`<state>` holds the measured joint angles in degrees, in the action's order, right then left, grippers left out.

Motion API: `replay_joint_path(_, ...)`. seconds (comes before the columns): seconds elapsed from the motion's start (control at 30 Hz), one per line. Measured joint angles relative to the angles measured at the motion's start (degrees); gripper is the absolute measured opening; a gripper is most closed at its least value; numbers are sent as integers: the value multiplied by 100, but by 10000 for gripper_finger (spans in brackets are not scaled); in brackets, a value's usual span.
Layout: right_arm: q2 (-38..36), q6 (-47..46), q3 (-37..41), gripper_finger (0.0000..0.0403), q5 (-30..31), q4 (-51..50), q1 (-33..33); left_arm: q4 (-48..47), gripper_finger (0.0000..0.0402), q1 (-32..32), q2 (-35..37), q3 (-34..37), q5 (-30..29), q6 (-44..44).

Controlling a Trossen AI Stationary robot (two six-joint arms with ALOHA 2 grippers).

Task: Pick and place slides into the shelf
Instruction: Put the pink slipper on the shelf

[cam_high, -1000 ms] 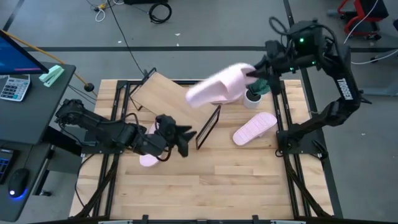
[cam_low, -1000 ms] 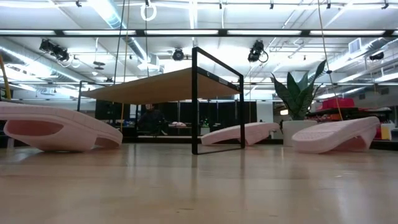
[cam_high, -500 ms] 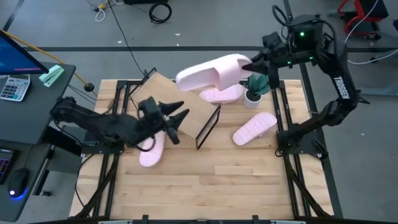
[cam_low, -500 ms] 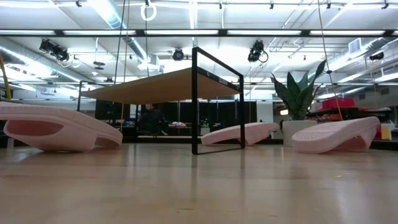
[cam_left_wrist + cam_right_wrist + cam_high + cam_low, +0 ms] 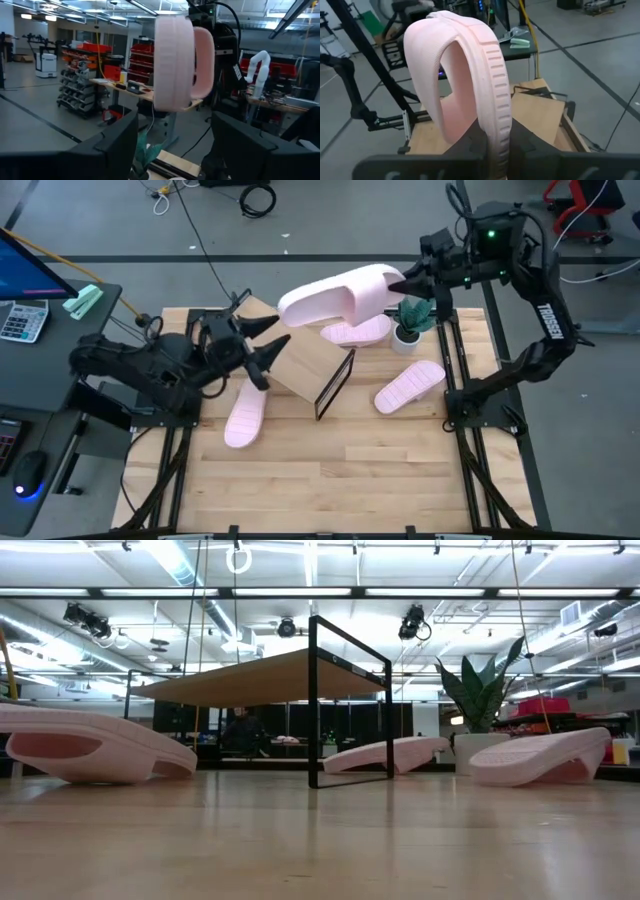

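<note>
up near the desk's (image 5: 330,490) far edge, the right gripper (image 5: 398,284) has its jaws clamped on one pink slide (image 5: 335,295), holding it in the air above the shelf (image 5: 300,360), whose plank top lies tilted toward the far left corner. the left gripper (image 5: 262,342) hangs over the shelf's left end, jaws spread wide and empty. three other slides lie on the desk: one (image 5: 243,413) near the left edge, one (image 5: 409,385) toward the right edge, one (image 5: 357,331) at the far edge beside a potted plant (image 5: 412,320).

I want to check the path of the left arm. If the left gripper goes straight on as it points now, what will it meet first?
Probably the slide held up by the right gripper. The left gripper is open and points across the shelf toward it, and its wrist view shows that slide straight ahead. Depth is unclear, so it may pass under it.
</note>
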<state>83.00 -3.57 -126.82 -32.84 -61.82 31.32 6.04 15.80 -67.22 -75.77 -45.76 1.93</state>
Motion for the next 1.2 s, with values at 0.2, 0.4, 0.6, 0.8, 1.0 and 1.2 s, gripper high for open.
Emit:
replay_joint_path(0.2,163,-44,0,34,147,40,-289,5,258,-411,28,0,583,70)
replay_joint_path(0.4,337,-46,0,34,330,-10,-417,7,247,-607,28,0,792,76)
replay_joint_path(0.6,361,84,0,34,743,-43,-395,-53,222,-602,133,0,791,71)
replay_joint_path(0.8,361,104,0,34,749,-34,-398,-425,187,-602,183,-2,792,239)
replay_joint_path(1.0,361,83,0,34,766,66,-398,-802,172,-601,179,-2,790,526)
replay_joint_path(1.2,361,59,0,34,759,76,-398,-818,168,-600,174,-2,721,525)
